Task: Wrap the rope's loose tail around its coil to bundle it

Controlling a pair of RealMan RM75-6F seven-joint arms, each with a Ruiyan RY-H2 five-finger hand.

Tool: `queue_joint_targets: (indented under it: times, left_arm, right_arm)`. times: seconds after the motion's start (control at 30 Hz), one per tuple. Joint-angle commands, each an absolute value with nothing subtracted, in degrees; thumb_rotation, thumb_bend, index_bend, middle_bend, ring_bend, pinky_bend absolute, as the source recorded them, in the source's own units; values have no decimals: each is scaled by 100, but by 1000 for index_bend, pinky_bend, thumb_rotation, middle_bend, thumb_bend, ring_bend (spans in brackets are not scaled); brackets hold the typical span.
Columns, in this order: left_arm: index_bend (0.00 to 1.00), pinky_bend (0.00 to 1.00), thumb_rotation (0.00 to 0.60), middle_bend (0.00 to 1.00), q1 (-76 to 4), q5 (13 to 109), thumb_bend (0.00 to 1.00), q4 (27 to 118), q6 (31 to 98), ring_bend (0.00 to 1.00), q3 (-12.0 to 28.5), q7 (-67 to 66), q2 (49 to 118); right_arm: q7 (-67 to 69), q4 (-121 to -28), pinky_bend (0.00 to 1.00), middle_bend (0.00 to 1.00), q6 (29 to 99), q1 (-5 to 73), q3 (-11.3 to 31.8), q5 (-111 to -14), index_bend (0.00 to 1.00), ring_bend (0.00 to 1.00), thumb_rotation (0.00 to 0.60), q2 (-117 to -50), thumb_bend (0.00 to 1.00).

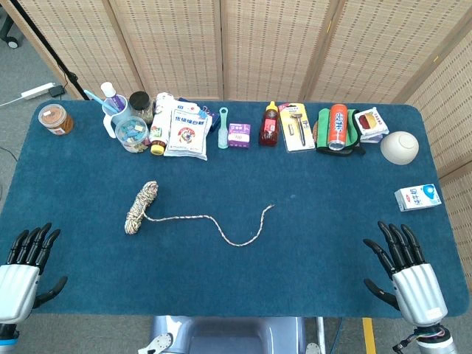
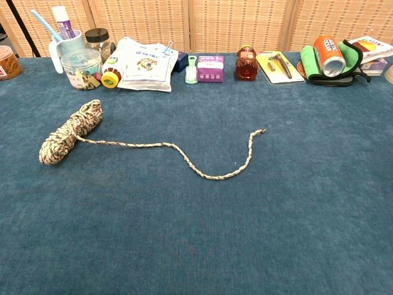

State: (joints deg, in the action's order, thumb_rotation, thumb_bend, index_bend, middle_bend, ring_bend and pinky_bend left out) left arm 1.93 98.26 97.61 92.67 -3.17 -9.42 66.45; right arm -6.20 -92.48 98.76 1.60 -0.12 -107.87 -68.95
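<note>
Blue felt-looking cloth covers the table (image 1: 221, 280), and the rope is lying out in the middle of it, well ahead of both hands. The coil (image 1: 141, 207) sits forward and inward of the left hand (image 1: 26, 262), closer to it than to the right one. The loose tail (image 1: 221, 226) snakes away from the coil toward the right hand's side, with its free end (image 1: 271, 207) about midway between the two hands but further out.

Both hands are parked at the near edge with nothing in them. The left hand has fingers spread apart, and the right hand (image 1: 405, 273) is the same, fingers fanned and empty (the chest view doesn't show either hand at all, just the rope).

Handling guess: it's a thin braided cord, mottled white and brown, so light and totally floppy. The coil looks tightly wound, with cord wrapped round its middle, so I'd expect it to hold together even if it's grabbed at one end only. Best bet in my opinion: the left hand wraps around the coil's middle to pin it, and the right hand pinches the tail near its free end. The cord lies flat on the cloth, so pinching it up could be fiddly
</note>
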Motion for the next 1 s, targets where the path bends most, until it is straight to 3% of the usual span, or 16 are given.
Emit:
queue_joint_targets:
  times: [0.03, 0.23, 0.67, 1.0]
  left_arm:
    - [0, 0, 600, 0, 199, 9827, 222, 9761, 9275, 0, -318, -960, 6654]
    - [0, 0, 600, 0, 227, 9830, 218, 9746, 9332, 0, -311, -986, 6670]
    - [0, 0, 600, 0, 167, 9757, 217, 9828, 9160, 0, -311, -1138, 6686]
    - [0, 0, 600, 0, 141, 9705, 218, 10103, 9129, 0, -259, -1291, 6671]
  right_arm:
    - [-634, -9246, 0, 0, 9858, 163, -13, -10771, 216, 0, 600, -6896, 0]
    - [-919, -9330, 0, 0, 9617, 133, 0, -10462, 0, 0, 600, -6892, 0]
    - [-1205, -9443, 0, 0, 9240, 230, 13, -10236, 0, 0, 600, -6918, 0]
    - [-1393, -9473, 0, 0, 8279, 896, 145, -10263, 0, 0, 600, -7050, 0]
